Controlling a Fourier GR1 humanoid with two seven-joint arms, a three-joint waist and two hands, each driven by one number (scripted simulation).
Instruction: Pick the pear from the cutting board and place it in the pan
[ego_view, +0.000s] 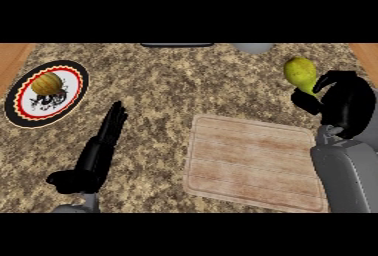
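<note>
The yellow-green pear (301, 72) is up off the counter at the far right, beyond the cutting board's far right corner. My right hand (345, 102) is curled round the pear's lower end, thumb below it and fingers behind it. The wooden cutting board (251, 162) lies bare at the lower middle right. My left hand (103, 145) rests open at the lower left with its fingers straight, pointing away from me. No pan is clearly in view.
A round plate (21, 107) with a black and red rim sits at the far left and holds a brownish round fruit (46, 84). A dark flat object (177, 45) and a grey rounded object (253, 48) peek in at the top edge. Wooden strips border the granite counter.
</note>
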